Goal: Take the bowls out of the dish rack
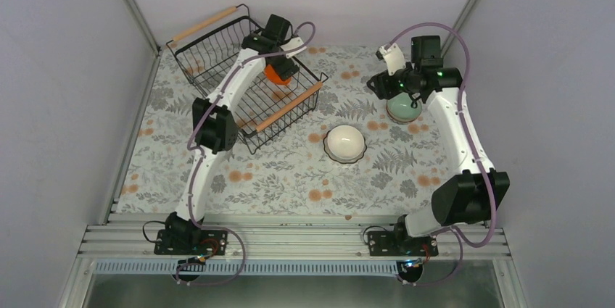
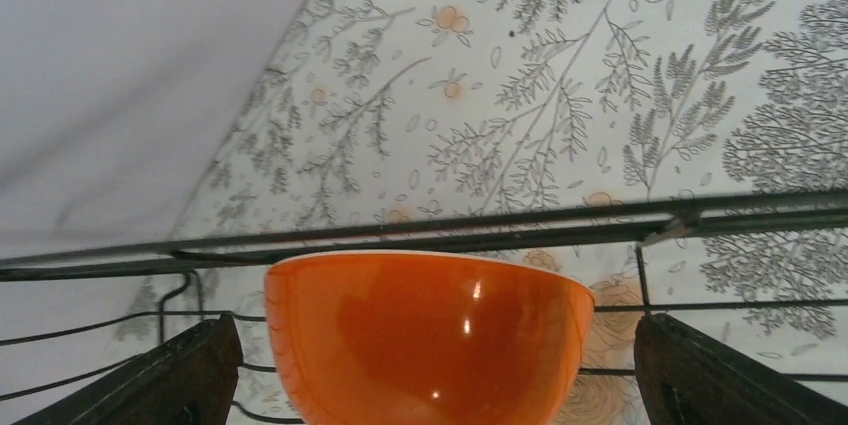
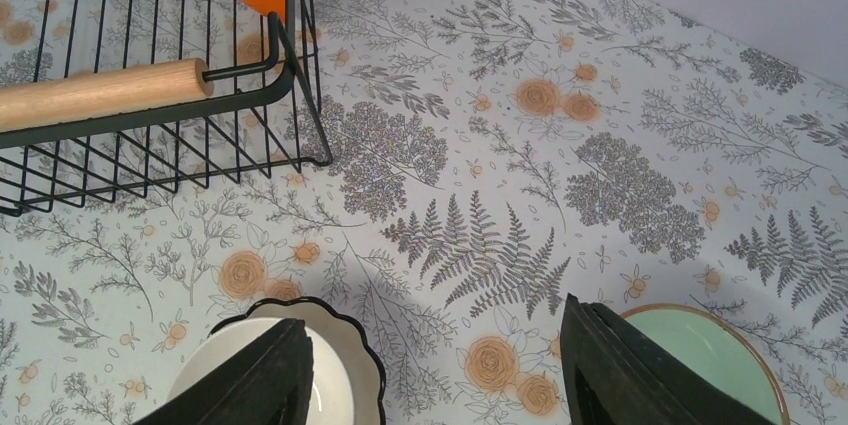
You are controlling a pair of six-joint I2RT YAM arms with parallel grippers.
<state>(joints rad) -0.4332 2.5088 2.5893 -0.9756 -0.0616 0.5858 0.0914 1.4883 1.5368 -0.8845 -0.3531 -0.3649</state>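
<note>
The dish rack (image 1: pixel 217 54) stands at the back left, a black wire basket with wooden rod handles. An orange bowl (image 1: pixel 274 75) sits inside it by the near-right handle. My left gripper (image 1: pixel 281 67) is down in the rack, open, with its fingers (image 2: pixel 175 375) on either side of the orange bowl (image 2: pixel 430 340) and a gap on each side. My right gripper (image 1: pixel 391 85) is open and empty above the table, beside a pale green bowl (image 1: pixel 404 109). A white bowl sits in a scallop-edged white bowl (image 1: pixel 344 143) at mid-table. In the right wrist view the gripper (image 3: pixel 435 375) hangs between the scalloped bowl (image 3: pixel 365 355) and the green bowl (image 3: pixel 715 350).
The floral tablecloth (image 1: pixel 290 177) covers the table. Grey walls close in the back and both sides. The rack's right end with its wooden handle (image 3: pixel 100 93) shows in the right wrist view. The rack wires (image 2: pixel 450 225) cross behind the orange bowl.
</note>
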